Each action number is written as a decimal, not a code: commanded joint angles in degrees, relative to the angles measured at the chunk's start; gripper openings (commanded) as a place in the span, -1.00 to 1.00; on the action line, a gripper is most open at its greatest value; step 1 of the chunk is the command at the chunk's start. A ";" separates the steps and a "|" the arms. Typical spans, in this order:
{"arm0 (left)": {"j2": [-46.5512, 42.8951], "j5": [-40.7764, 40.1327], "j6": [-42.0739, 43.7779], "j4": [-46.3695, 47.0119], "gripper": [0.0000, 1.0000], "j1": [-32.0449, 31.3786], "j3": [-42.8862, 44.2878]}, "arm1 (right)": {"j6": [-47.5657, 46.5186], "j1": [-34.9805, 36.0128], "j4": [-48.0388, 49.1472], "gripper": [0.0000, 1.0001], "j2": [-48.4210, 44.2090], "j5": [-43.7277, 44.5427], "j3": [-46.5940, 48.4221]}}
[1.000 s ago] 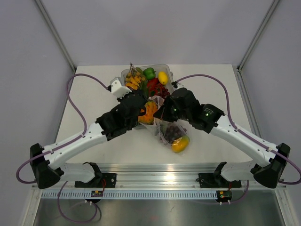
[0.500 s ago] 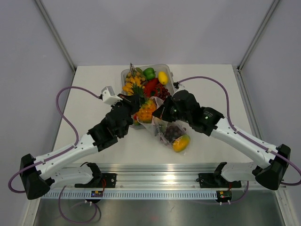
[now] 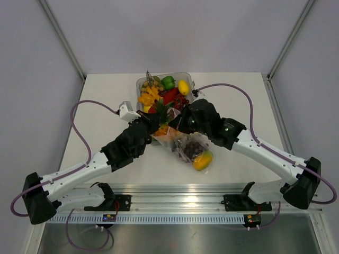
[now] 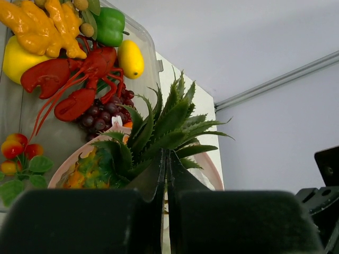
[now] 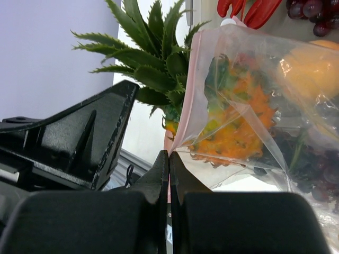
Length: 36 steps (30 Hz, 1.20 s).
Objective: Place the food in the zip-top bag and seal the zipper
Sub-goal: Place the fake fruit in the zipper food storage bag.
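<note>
Partway there: grapes [image 3: 194, 148] and mango [image 3: 203, 161] lie in the zip-top bag [image 5: 249, 164], the left gripper [image 4: 165, 159] pinches the pineapple [image 4: 169, 121] leaves, body half inside, while the right gripper [image 5: 168, 159] clamps the zipper [image 5: 189, 90] edge (unsealed), with more food waiting in the tray [image 3: 177, 73].

Left claw [image 4: 165, 165] pinching leafy pineapple [image 4: 164, 127], red lobster [image 4: 74, 79], lemon [image 4: 131, 58], green pepper [image 4: 110, 25] behind

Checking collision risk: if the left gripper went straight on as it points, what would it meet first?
The left gripper, jaws shut on the pineapple leaves, would likely meet the zip-top bag's pink rim first; depth unclear.
</note>
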 commanded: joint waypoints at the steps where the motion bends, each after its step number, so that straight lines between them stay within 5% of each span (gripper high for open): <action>1: -1.02 -0.24 -0.23 0.88 -1.00 0.05 2.06 | -2.04 0.43 4.31 -1.00 0.06 3.55 5.63; 8: 1.88 3.71 2.05 -0.79 -1.00 0.14 6.36 | -6.08 0.43 2.46 -1.00 -3.28 9.35 8.63; 16: 5.57 19.52 5.91 0.52 -1.00 0.14 10.58 | -3.98 0.34 3.08 -1.00 -6.97 11.03 2.92; 17: 5.75 20.49 6.19 -0.60 -0.73 0.23 10.67 | -3.80 0.26 3.25 -1.00 -7.32 11.03 2.39; 19: 5.23 23.48 6.97 -1.75 -0.58 0.75 10.67 | -3.28 0.34 3.51 -1.00 -8.20 10.67 1.34; 22: 3.73 25.25 11.71 -2.02 -0.07 0.93 11.54 | -3.45 0.17 3.07 -1.00 -9.61 11.90 -0.07; 23: 3.56 24.99 12.68 -3.94 0.13 0.93 12.25 | -3.45 0.08 2.99 -1.00 -9.96 12.08 -0.16; 24: 3.29 24.81 14.52 -5.17 0.66 1.02 12.86 | -3.54 0.17 2.72 -1.00 -10.31 12.43 -0.16; 26: 2.59 24.46 15.76 -8.52 0.88 1.37 14.18 | -3.80 0.17 2.37 -1.00 -10.84 12.87 -0.08; 30: -0.13 23.15 17.79 -11.68 0.91 2.25 15.15 | -3.80 0.17 2.54 -1.00 -11.55 13.49 -0.51; 36: -4.61 20.33 16.31 -20.46 0.49 6.11 16.30 | -3.54 0.17 3.16 -1.00 -11.55 12.87 -1.04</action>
